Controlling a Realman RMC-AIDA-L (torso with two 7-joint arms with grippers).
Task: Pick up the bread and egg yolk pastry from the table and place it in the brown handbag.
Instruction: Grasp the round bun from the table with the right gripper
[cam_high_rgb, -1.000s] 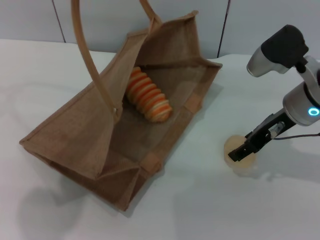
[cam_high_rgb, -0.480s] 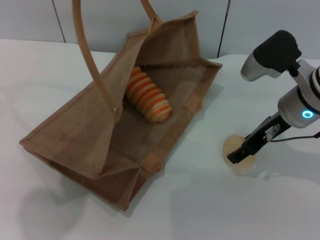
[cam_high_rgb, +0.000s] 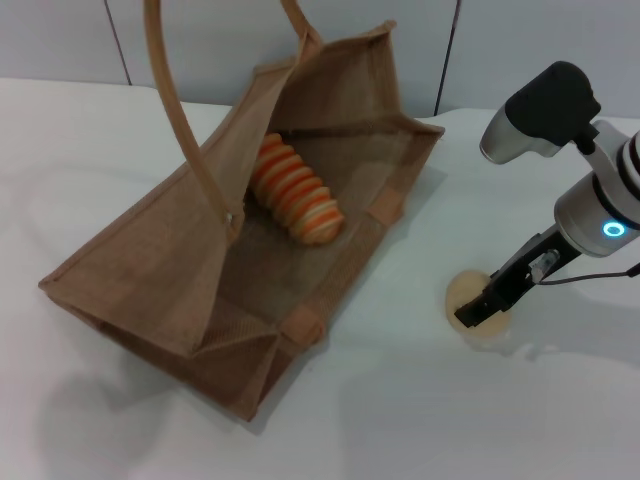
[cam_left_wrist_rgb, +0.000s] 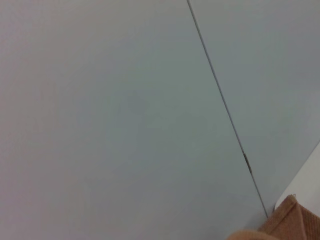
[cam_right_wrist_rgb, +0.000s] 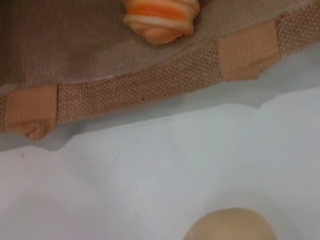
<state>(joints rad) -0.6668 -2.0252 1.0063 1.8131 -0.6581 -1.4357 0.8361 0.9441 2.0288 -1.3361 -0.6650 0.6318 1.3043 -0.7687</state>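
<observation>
The brown handbag (cam_high_rgb: 150, 260) lies open on its side on the white table, its handles (cam_high_rgb: 180, 120) arching up. The striped orange and cream bread (cam_high_rgb: 296, 190) lies inside it, and its end shows in the right wrist view (cam_right_wrist_rgb: 161, 15). The pale egg yolk pastry (cam_high_rgb: 462, 292) sits on the table to the right of the bag. It also shows in the right wrist view (cam_right_wrist_rgb: 232, 226), near the bag's woven rim (cam_right_wrist_rgb: 130, 90). My right gripper (cam_high_rgb: 478, 306) is down at the pastry, its dark tip over the top. My left gripper is out of view.
The white table (cam_high_rgb: 400, 420) extends in front of and to the right of the bag. A grey panelled wall (cam_high_rgb: 60, 40) stands behind. The left wrist view shows that wall and a corner of the bag (cam_left_wrist_rgb: 295, 222).
My right arm's upper part has shifted slightly left. Its gripper stays at the pastry, which is still on the table. The bag and bread have not moved.
</observation>
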